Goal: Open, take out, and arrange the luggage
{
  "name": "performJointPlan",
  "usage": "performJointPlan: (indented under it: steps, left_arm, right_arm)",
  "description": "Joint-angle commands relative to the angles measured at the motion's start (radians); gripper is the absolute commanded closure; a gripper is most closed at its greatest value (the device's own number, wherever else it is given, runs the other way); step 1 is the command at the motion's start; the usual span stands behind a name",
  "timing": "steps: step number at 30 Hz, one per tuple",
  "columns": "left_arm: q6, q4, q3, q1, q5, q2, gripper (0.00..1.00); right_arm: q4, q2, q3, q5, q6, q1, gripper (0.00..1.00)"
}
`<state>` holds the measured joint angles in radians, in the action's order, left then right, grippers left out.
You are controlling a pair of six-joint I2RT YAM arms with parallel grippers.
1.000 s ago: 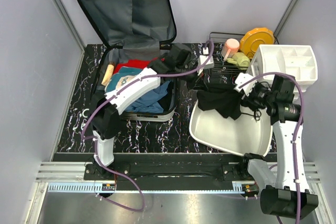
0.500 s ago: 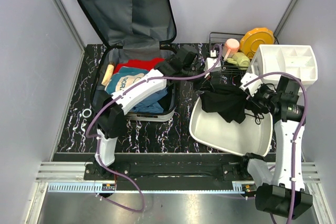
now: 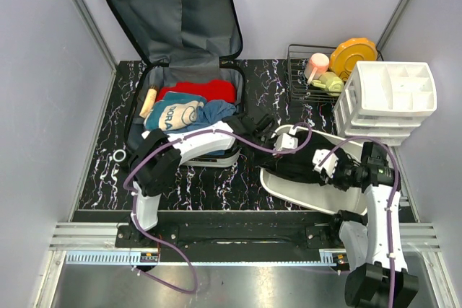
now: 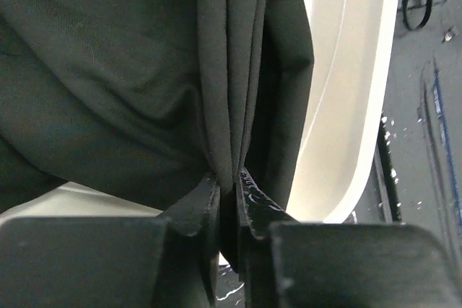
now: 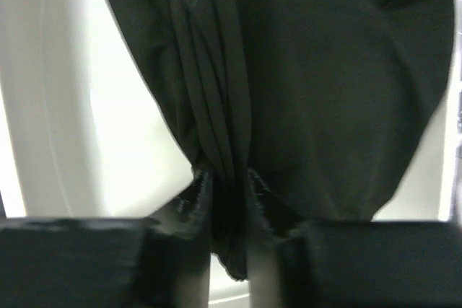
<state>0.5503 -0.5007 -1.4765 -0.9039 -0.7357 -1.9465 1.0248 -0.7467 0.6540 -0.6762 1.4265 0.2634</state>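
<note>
Since a second ago both arms have sunk toward the near edge, lowering the black garment (image 3: 302, 169) into the white basin (image 3: 283, 194). The left gripper (image 4: 227, 187) and right gripper (image 5: 224, 179) each pinch a fold of it, jaws almost closed, forearms low over the black marbled tabletop (image 3: 101, 171). Behind them the luggage (image 3: 180, 34) lies open with clothes inside, its lid against the grey wall.

A: Where does the hard-shell suitcase with dark grey lining (image 3: 173, 55) sit?
B: On the left of the black marbled counter (image 3: 249, 84), lid propped up behind, folded clothes (image 3: 189, 110) inside.
A: And to its right?
B: The white plastic basin (image 3: 299, 194), near the front, with the black cloth garment (image 3: 292, 167) in it. Behind the basin is the black wire rack (image 3: 299, 81), and right of that the white drawer organiser (image 3: 390, 95).
</note>
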Motion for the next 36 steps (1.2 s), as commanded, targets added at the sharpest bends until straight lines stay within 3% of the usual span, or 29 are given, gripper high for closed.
performJointPlan:
  steps: [1, 6, 8, 12, 14, 16, 20, 22, 28, 32, 36]
  left_arm:
    - [0.099, -0.028, 0.021, 0.026, 0.038, 0.058, 0.83]
    - [0.091, -0.076, -0.039, 0.025, 0.039, 0.095, 0.41]
    - [0.071, -0.133, -0.074, 0.025, 0.035, 0.126, 0.3]
    - [0.042, -0.231, -0.145, 0.049, 0.029, 0.193, 0.22]
    - [-0.012, -0.262, -0.156, 0.1, 0.024, 0.236, 0.2]
    - [-0.103, -0.272, -0.172, 0.157, -0.008, 0.264, 0.2]
    - [-0.196, -0.295, -0.174, 0.38, 0.008, 0.351, 0.2]
    - [-0.19, -0.329, -0.171, 0.501, 0.053, 0.377, 0.19]
    - [-0.006, -0.502, -0.17, 0.767, 0.174, 0.4, 0.19]
    - [0.158, -0.573, -0.125, 0.83, 0.225, 0.388, 0.23]
    - [0.258, -0.512, -0.087, 0.832, 0.239, 0.391, 0.22]
  right_arm:
    - [0.128, -0.013, -0.024, 0.038, 0.156, 0.014, 0.54]
    - [0.267, -0.032, 0.071, -0.015, 0.201, 0.014, 0.16]
    - [0.333, -0.052, 0.165, -0.043, 0.18, 0.014, 0.08]
    - [0.452, -0.117, 0.329, -0.112, 0.129, 0.014, 0.05]
    - [0.474, -0.161, 0.392, -0.134, 0.083, 0.014, 0.05]
    - [0.366, -0.192, 0.403, -0.157, -0.066, 0.014, 0.07]
    - [0.174, -0.324, 0.383, -0.134, -0.282, -0.024, 0.11]
    - [0.062, -0.382, 0.348, -0.048, -0.393, -0.074, 0.14]
    - [-0.161, -0.475, 0.204, 0.16, -0.538, -0.257, 0.15]
    - [-0.169, -0.563, 0.15, 0.222, -0.517, -0.29, 0.17]
    - [-0.186, -0.55, 0.168, 0.207, -0.558, -0.289, 0.16]
